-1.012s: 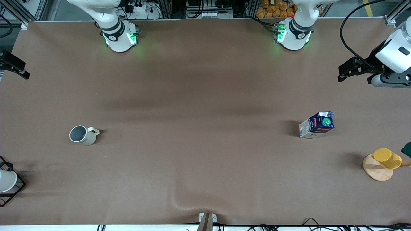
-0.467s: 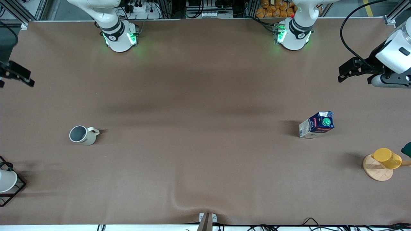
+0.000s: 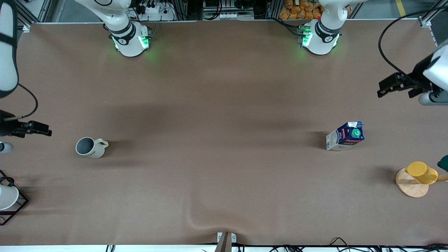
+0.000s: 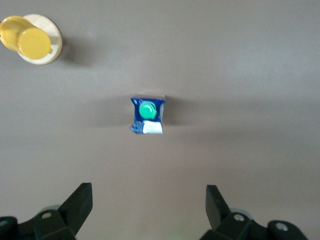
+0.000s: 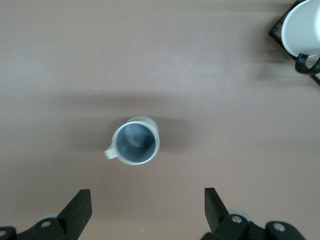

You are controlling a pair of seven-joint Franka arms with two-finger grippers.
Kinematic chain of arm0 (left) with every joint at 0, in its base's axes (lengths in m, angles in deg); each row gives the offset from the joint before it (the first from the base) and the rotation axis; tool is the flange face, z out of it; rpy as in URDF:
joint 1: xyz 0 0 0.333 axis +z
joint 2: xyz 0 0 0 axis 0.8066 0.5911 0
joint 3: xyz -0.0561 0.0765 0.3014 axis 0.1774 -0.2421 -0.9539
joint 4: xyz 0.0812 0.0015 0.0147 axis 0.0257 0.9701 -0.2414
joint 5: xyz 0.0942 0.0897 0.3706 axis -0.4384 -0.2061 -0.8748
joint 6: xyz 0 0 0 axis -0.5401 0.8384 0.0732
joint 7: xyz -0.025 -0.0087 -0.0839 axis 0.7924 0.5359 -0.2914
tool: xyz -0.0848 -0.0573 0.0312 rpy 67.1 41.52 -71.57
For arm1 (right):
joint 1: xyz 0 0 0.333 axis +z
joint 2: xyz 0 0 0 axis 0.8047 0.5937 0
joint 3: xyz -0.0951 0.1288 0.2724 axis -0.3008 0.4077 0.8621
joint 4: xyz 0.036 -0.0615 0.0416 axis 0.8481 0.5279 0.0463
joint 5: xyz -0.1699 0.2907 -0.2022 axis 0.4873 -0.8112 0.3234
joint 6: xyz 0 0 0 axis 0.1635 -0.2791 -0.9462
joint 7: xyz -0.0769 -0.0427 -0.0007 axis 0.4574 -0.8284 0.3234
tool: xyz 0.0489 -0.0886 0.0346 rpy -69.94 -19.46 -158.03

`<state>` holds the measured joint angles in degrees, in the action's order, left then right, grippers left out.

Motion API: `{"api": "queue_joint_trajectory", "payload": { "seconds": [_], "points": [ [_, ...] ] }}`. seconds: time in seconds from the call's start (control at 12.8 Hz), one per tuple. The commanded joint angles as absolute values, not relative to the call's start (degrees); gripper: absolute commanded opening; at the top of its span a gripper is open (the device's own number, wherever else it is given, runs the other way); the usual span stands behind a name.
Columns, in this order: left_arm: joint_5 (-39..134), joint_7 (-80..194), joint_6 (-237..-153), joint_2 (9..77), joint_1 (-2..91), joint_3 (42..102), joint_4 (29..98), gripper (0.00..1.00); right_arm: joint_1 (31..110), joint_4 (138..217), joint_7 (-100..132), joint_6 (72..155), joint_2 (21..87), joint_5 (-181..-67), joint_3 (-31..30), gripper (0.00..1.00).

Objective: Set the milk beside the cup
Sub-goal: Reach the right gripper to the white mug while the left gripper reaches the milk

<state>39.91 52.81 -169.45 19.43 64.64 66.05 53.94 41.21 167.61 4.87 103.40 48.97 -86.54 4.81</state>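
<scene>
Both arms have swung in since a second ago: the right gripper (image 3: 47, 132) has dropped from high at the table's edge to sit over the cloth near the cup (image 3: 90, 147), and the left gripper (image 3: 383, 91) has slid down and outward at its own end. Nothing on the table has shifted.

Left wrist view now: the milk (image 4: 147, 115) is sitting squarely in the gap between the two dark fingers (image 4: 77, 205), well apart from both, green cap facing up. Those fingers are spread wide and holding nothing. From the front, the milk (image 3: 345, 135) is standing toward the left arm's end, well apart from the cup.

Right wrist view: the cup (image 5: 134, 141) is showing its grey inside, handle sticking out sideways, again framed between wide, empty fingers (image 5: 76, 207) and touching neither.

What's hard to see: a white cup (image 3: 7, 196) in a black wire frame is half out of frame. At the left arm's end, a yellow cup (image 3: 421, 172) is tilting over a round wooden disc (image 3: 410, 187), and a green object (image 3: 443, 162) is clipped by the edge, too little showing to name it.
</scene>
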Motion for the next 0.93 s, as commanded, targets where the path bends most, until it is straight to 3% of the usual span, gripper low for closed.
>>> {"api": "queue_joint_trajectory", "payload": {
  "seconds": [0.0, 0.08, 0.39, 0.86],
  "points": [
    [39.28, 53.51, -175.91, 22.73, 65.11, 66.47, 55.77, 1.00, 40.22, 164.42, 1.06, 111.71, 56.61, -86.90, 5.59, 1.00],
    [39.28, 53.52, -177.68, 23.96, 64.84, 66.38, 56.83, 1.00, 40.48, 164.51, -0.43, 114.72, 58.03, -86.64, 5.50, 1.00],
    [38.84, 53.43, -181.03, 29.76, 64.93, 66.29, 56.93, 1.00, 39.78, 166.79, -6.41, 113.69, 62.69, -87.25, 5.77, 1.00],
    [33.31, 53.60, -185.26, 36.71, 64.14, 66.91, 60.18, 1.00, 39.08, 171.62, -11.08, 114.13, 63.49, -89.53, 5.85, 1.00]
  ]
}}
